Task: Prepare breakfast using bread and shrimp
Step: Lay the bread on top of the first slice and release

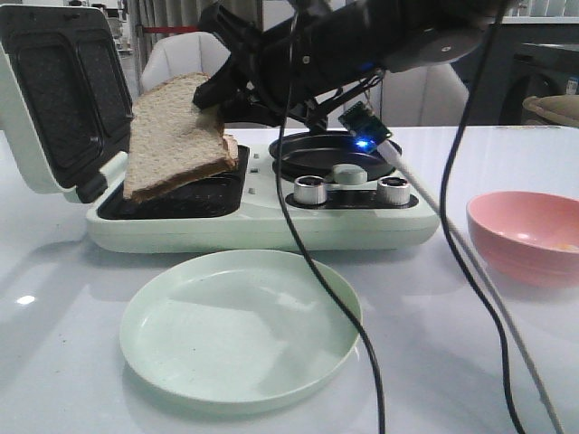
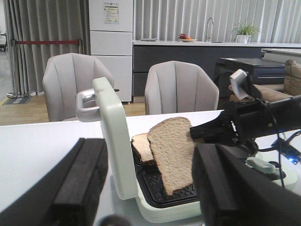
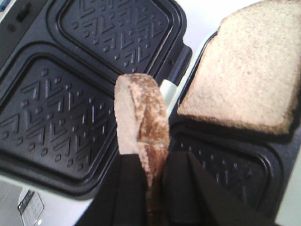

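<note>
My right gripper (image 1: 211, 94) is shut on the edge of one bread slice (image 1: 172, 137) and holds it tilted over the left tray of the open sandwich maker (image 1: 262, 226). In the right wrist view that slice (image 3: 141, 120) stands edge-on between the fingers (image 3: 127, 197). The second slice (image 3: 244, 75) lies in the tray, partly behind the held one (image 1: 232, 145). The left wrist view shows both slices (image 2: 171, 150) (image 2: 141, 147) and my left gripper (image 2: 153, 186) open and empty, short of the maker's lid side. Something pale orange, likely the shrimp, shows in the pink bowl.
The maker's lid (image 1: 54, 99) stands open at the left. A round pan (image 1: 335, 152) and two knobs (image 1: 310, 190) are on its right half. A pale green plate (image 1: 240, 330) sits in front, a pink bowl (image 1: 529, 235) at the right. Cables (image 1: 362, 344) hang across the front.
</note>
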